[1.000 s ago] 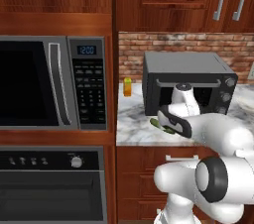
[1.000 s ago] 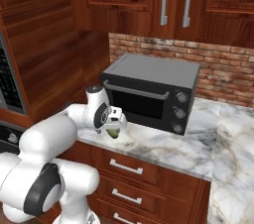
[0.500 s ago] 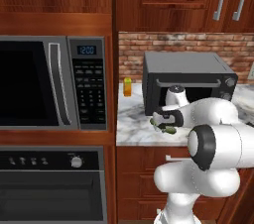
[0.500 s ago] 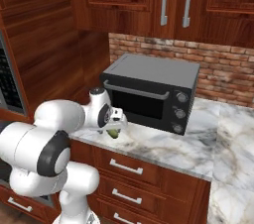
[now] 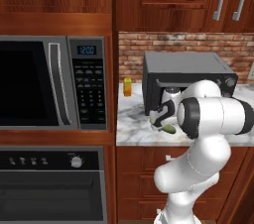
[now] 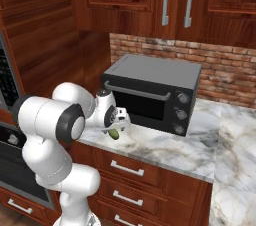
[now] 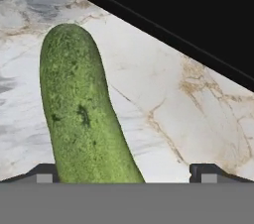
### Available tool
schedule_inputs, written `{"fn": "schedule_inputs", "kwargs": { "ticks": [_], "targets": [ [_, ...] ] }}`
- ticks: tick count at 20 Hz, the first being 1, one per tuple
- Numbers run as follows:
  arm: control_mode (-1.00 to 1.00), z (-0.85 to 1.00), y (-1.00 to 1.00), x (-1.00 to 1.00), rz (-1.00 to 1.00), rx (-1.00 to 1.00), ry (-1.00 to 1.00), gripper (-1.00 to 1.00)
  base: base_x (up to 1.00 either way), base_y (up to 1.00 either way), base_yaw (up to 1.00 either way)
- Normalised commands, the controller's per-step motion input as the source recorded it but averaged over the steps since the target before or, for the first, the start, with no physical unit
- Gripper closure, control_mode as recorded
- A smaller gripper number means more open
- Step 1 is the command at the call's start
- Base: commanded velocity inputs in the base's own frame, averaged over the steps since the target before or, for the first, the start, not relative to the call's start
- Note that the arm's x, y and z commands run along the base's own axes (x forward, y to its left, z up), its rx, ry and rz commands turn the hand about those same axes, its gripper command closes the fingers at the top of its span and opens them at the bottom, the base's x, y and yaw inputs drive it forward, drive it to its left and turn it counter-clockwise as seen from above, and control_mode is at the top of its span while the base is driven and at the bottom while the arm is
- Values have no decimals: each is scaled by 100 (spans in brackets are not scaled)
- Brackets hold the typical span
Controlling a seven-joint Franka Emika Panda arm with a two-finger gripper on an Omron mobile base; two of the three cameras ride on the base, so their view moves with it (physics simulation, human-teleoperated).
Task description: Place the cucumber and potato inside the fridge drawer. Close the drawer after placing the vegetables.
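Support surface: white marble counter with grey and tan veining, over wooden drawers with silver handles.

On the counter: black toaster oven, standing directly behind the gripper. Small orange-yellow carton upright by the brick backsplash, to the left of the gripper and beyond it.

Hand view: green cucumber on the veined marble between and ahead of the fingertips, dark oven front across the top.

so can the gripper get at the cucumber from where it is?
Probably yes. The gripper sits right over the cucumber on the marble counter, nothing lies between them, though the toaster oven stands close behind.
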Motion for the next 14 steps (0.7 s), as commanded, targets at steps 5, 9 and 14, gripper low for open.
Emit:
{"fn": "schedule_inputs", "kwargs": {
  "ticks": [5, 9, 14],
  "targets": [
    [-100, -57, 5, 4, 8, 0, 1, -100, 0, 0, 0],
    [-100, -83, 15, -15, 2, -3, 2, 100, 0, 0, 0],
    [-100, -44, 8, 0, 3, 0, 7, 100, 0, 0, 0]
  ]
}}
